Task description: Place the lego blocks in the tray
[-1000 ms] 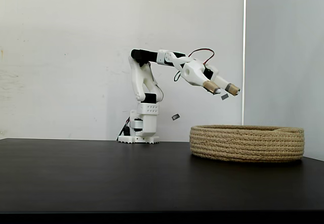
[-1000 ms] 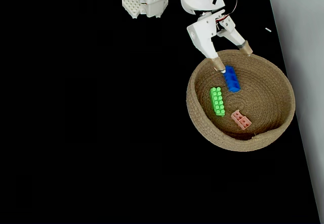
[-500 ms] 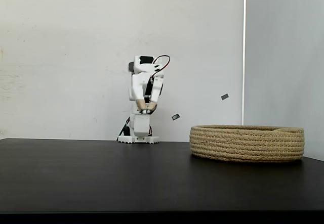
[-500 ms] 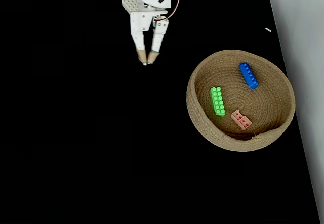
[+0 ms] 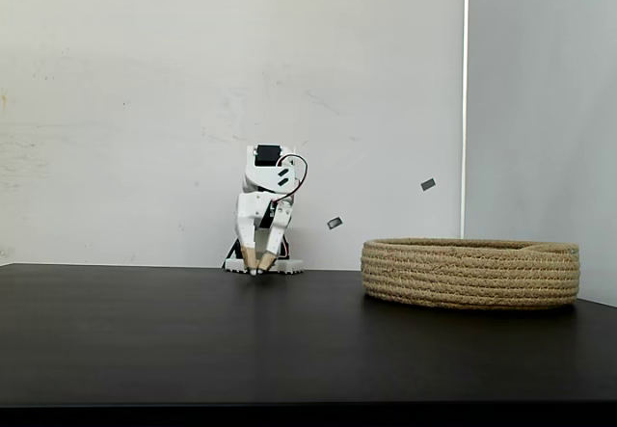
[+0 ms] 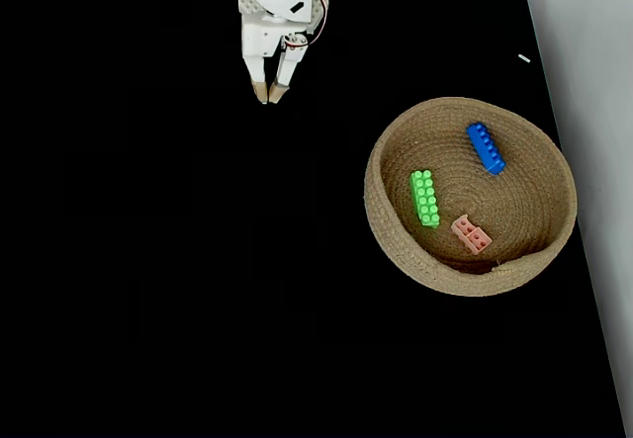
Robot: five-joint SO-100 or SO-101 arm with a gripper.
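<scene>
In the top-down fixed view the tray (image 6: pixel 374 193), a round basket of coiled tan rope, holds all three lego blocks: the blue one (image 6: pixel 485 148) near its far side, the green one (image 6: pixel 425 198) left of centre, the pink one (image 6: pixel 471 233) toward the near side. From the side the tray (image 5: pixel 470 273) hides them behind its wall. My gripper (image 6: pixel 268 97) is folded back by the arm's base, well left of the tray, pointing down at the table (image 5: pixel 257 270). Its fingers are nearly together, with nothing between them.
The black table (image 6: pixel 148 260) stretches wide to the left of and in front of the tray. Its right edge runs close to the tray, with a grey wall beyond. A small white scrap (image 6: pixel 523 58) lies at the far right. The arm's base (image 5: pixel 275 265) stands against the white back wall.
The arm has swung away from above the tray, after the blue block landed in it, and folded down at its base. The gripper has closed and dropped to the table.
</scene>
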